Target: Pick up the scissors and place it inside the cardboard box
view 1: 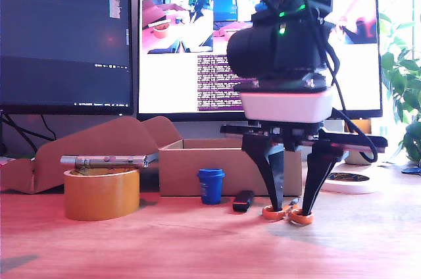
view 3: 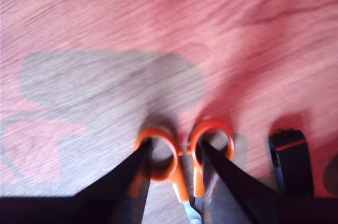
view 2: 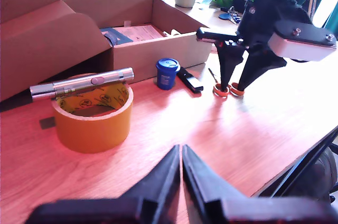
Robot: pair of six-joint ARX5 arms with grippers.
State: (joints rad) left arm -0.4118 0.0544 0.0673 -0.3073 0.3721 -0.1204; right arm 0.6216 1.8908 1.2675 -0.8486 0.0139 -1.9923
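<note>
Scissors (view 1: 289, 214) lie flat on the desk (view 1: 197, 246), orange rings toward the exterior view's front, just beside a black gadget (view 1: 243, 201) and near a blue cup (view 1: 211, 185). My second gripper (view 1: 289, 208) stands over them with one fingertip set down in each ring, spread apart and gripping nothing. Behind the cup sits the box (view 1: 197, 167), flaps open. Toward the exterior view's left, a tape roll (view 1: 102, 193) carries a silver pen-like tool (view 1: 108, 159) across its top. My first gripper (view 2: 181, 174) hovers clear of the desk in front of the roll, fingers pressed together on nothing.
</note>
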